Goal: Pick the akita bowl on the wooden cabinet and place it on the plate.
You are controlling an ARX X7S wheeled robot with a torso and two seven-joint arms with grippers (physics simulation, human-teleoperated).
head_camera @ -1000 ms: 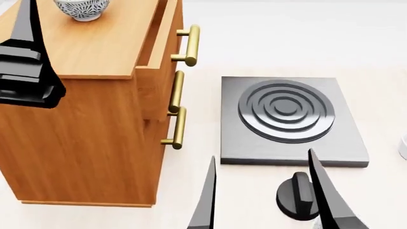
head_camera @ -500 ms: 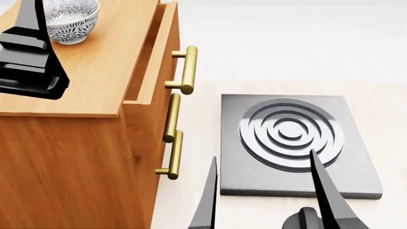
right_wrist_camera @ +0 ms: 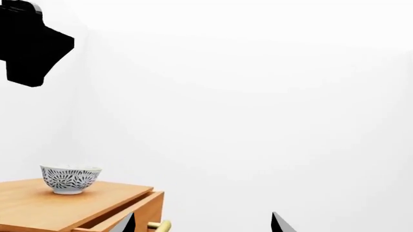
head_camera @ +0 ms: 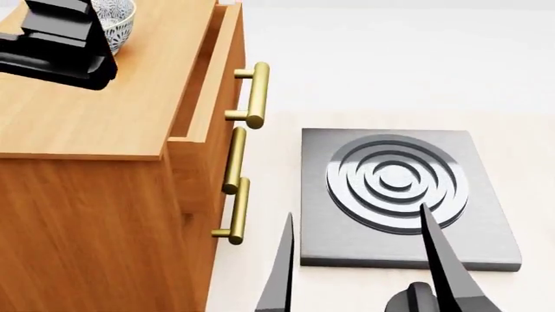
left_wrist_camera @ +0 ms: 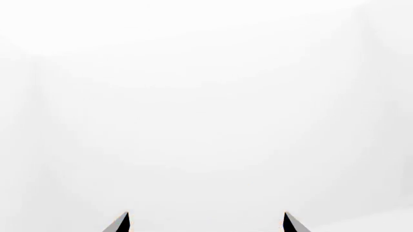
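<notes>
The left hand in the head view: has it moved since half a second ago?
Yes. Against the wooden cabinet, which holds its place in the view, the left hand has gone up and farther back, and now covers part of the akita bowl.

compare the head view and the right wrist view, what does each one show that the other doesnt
Only the head view shows the stove burner on its dark slab, a black knob at the bottom edge, the stacked brass handles down the cabinet front, and the floor.

Only the right wrist view shows the akita bowl whole, unobstructed and upright, against a blank white wall.

Both show the wooden cabinet with the bowl on top, its slightly open top drawer, the dark left arm raised near the bowl, and the right tool with fingertips spread apart and empty.
</notes>
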